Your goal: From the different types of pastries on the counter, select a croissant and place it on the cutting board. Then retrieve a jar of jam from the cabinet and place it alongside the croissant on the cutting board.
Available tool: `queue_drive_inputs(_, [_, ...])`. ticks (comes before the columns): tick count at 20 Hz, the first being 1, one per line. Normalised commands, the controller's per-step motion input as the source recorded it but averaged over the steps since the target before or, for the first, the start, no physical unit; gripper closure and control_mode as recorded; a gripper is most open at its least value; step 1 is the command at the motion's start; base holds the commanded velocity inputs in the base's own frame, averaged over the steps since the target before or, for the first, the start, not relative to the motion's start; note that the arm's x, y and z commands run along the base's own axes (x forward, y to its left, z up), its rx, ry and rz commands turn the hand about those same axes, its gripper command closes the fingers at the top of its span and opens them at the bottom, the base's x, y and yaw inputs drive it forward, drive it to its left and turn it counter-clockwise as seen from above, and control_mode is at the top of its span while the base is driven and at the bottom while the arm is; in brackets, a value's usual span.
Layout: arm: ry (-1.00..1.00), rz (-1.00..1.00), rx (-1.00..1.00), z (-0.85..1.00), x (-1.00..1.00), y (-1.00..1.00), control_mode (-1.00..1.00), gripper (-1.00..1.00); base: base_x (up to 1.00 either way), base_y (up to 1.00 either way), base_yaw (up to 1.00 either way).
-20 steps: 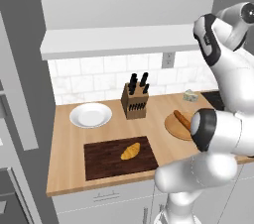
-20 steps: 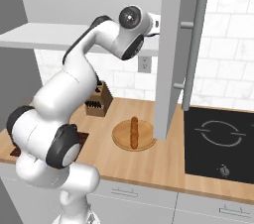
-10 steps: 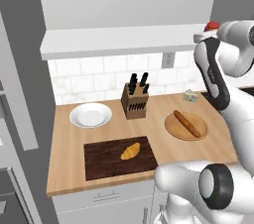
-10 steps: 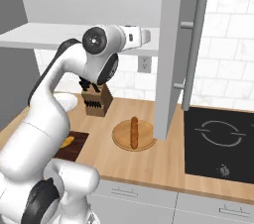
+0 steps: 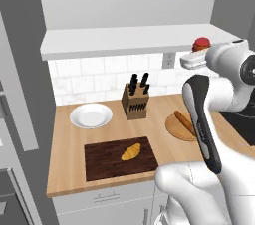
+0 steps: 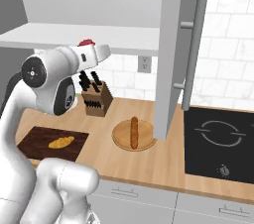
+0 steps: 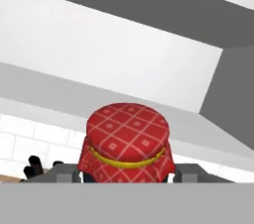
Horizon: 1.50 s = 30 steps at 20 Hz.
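Observation:
The jar of jam [image 7: 128, 143], with a red checked lid, fills the gap between my two fingertips, and my gripper [image 7: 128, 176] is shut on it. In the left base view the jar [image 5: 200, 44] shows just above my hand [image 5: 198, 59], in front of the pale grey cabinet shelf [image 5: 124, 40]. From the right, the jar [image 6: 87, 42] peeks over the hand [image 6: 94, 54]. Down on the counter [image 5: 64, 144], the golden croissant [image 5: 130, 152] lies on the dark cutting board [image 5: 99, 162]. The croissant [image 6: 61, 141] and board [image 6: 34, 143] are also at the lower left of the right base view.
A brown baguette [image 5: 185, 122] rests on a round light-wood board [image 5: 174, 129]. A knife block [image 5: 136, 100] and a white plate [image 5: 90, 116] stand toward the wall. An open cabinet door [image 6: 171, 54] hangs right of my hand, with a black hob [image 6: 221, 141] beyond it.
My arm has swung down from high up. The hand has drawn back from the shelf with the jar, which now sits lower and nearer the shelf's front edge.

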Motion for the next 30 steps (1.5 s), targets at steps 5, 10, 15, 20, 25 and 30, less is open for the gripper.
queue_drive_inputs(5, [0.00, 0.09, -0.08, -0.02, -1.00, 0.62, -1.00, 1.00, 0.00, 0.00, 0.00])
queue_drive_inputs(10, [0.00, 0.05, -0.07, -0.22, -1.00, 0.71, -1.00, 1.00, 0.00, 0.00, 0.00])
queue_drive_inputs(15, [0.00, 0.02, -0.07, -0.47, -0.98, 0.76, -1.00, 1.00, 0.00, 0.00, 0.00])
queue_drive_inputs(20, [0.27, 0.18, 0.00, -0.95, -0.42, 0.01, -1.00, 1.00, 0.00, 0.00, 0.00])
queue_drive_inputs(25, [0.18, 0.46, 0.02, -0.95, -0.10, -0.54, -1.00, 1.00, 0.00, 0.00, 0.00])
queue_drive_inputs(30, [0.01, 0.54, 0.05, -0.81, -0.03, -0.37, -1.00, 1.00, 0.00, 0.00, 0.00])
